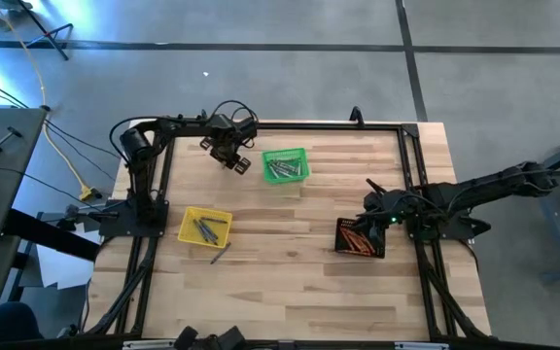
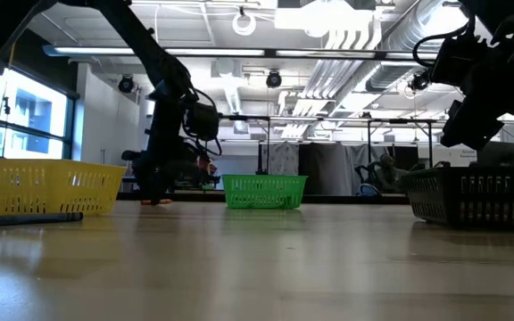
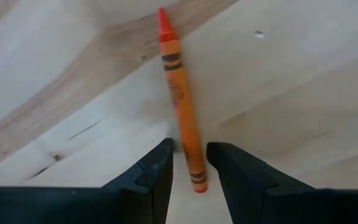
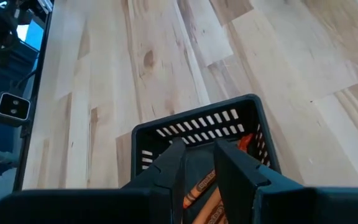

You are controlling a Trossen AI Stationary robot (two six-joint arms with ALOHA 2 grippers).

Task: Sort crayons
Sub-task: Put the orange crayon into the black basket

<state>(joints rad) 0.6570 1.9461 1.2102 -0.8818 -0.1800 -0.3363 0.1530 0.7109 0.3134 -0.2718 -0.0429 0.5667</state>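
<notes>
1. Two grippers on show. The left gripper [image 3: 188,163] is down at the far side of the surface [image 1: 290,282], just beside the green basket [image 1: 286,165]. Its fingers [image 3: 157,168] stand parted on either side of an orange crayon [image 3: 180,93] lying flat on the wood. They do not pinch it.
2. The right gripper [image 4: 197,163] hangs over the black basket [image 4: 197,127], fingers a narrow gap apart, grasping nothing.
3. Only the left wrist view and the low view show that orange crayon; from above the gripper hides it.
4. The high view alone gives the full layout: grey crayons [image 1: 282,169] in the green basket, more grey ones in the yellow basket [image 1: 205,227], orange ones in the black basket, and one loose grey crayon [image 1: 220,255] just beside the yellow basket.
5. The low view shows that loose crayon lying flat before the yellow basket.
</notes>
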